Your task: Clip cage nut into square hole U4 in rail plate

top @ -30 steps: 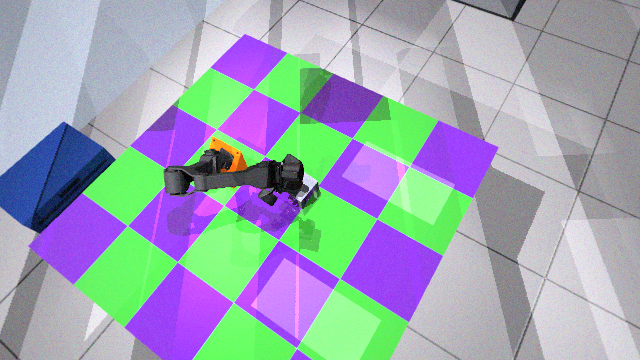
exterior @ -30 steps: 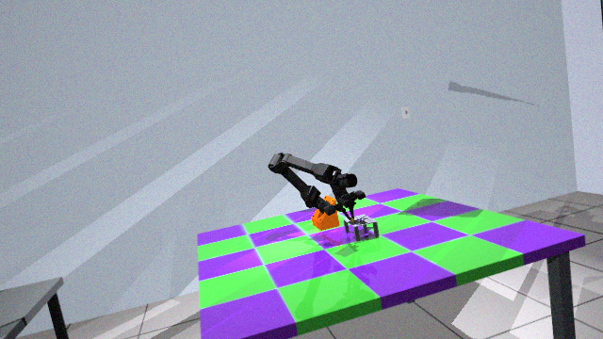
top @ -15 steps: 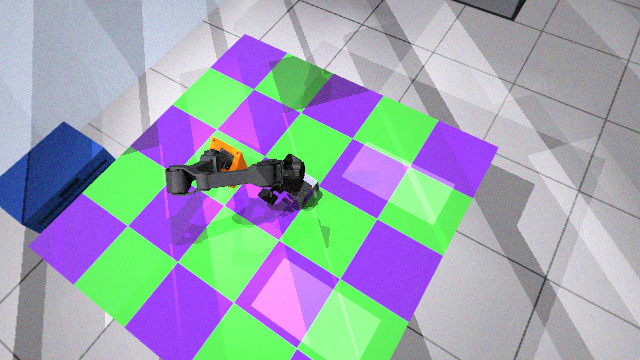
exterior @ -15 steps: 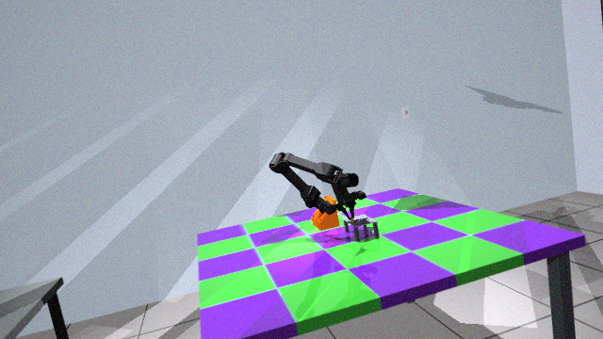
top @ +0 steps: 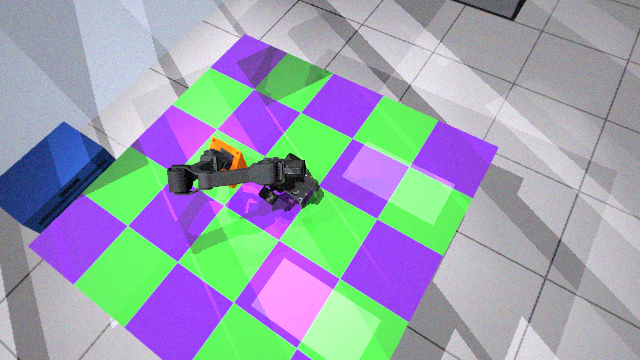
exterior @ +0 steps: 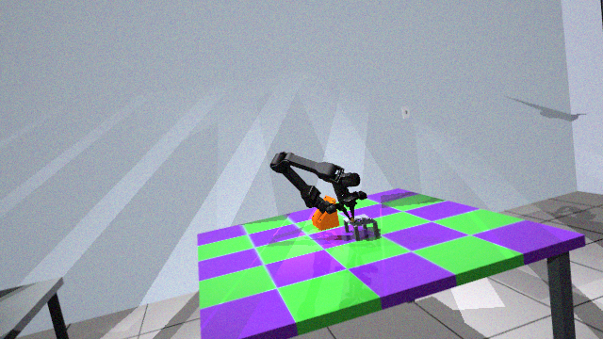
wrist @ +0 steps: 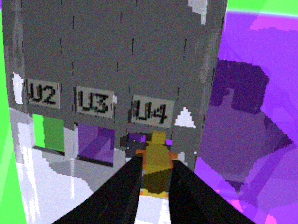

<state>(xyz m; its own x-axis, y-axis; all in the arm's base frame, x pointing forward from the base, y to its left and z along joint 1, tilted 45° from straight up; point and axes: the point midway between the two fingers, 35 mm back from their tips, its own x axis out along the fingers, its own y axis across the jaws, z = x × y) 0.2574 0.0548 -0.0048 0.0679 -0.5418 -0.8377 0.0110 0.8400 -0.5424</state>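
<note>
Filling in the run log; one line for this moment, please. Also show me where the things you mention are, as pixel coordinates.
hand (exterior: pixel 351 220) (wrist: pixel 154 167): shut on cage nut (wrist: pixel 157 160) | nut: at U4 hole (wrist: pixel 135 136) | U2, U3 holes (wrist: pixel 49 134) (wrist: pixel 96 143): unfilled | release: pending

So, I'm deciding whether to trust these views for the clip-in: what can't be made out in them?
- Wings of the cage nut, wrist view: the black fingers cover its sides.
- Whether the nut has entered the U4 hole, wrist view: the nut hides much of it.
- The nut, top view: the arm covers that spot.
- Hole labels, exterior view: too small on the rail plate.
</note>
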